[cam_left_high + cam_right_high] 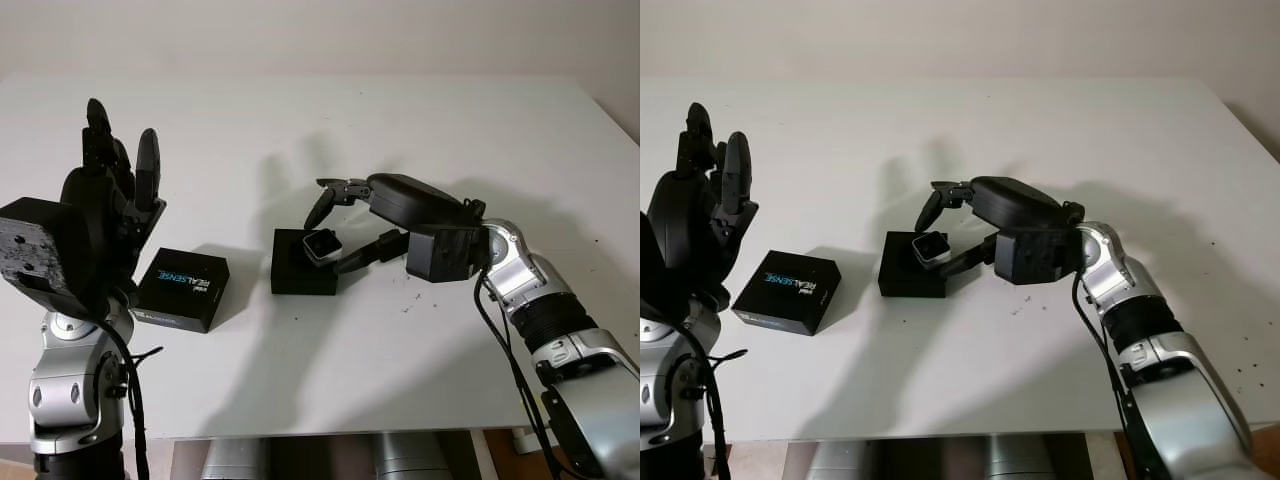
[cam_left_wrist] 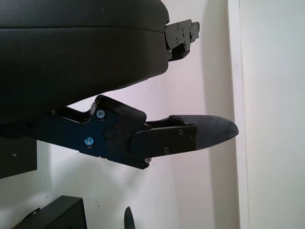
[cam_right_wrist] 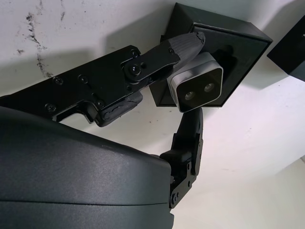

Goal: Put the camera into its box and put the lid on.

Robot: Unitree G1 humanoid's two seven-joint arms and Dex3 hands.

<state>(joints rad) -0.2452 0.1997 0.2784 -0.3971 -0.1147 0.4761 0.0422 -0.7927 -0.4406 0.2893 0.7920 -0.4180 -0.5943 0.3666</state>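
We see a white bench (image 1: pixel 400 360) carrying everything. Our left robot hand (image 1: pixel 118 170) is raised above the bench's left side, open, holding nothing. Our right robot hand (image 1: pixel 345 225) reaches in from the right and pinches the camera (image 3: pixel 196 87) between its fingers (image 3: pixel 178 47), right over the open black box (image 1: pixel 295 270). The lid (image 1: pixel 183 288) lies just left of the box, apart from it.
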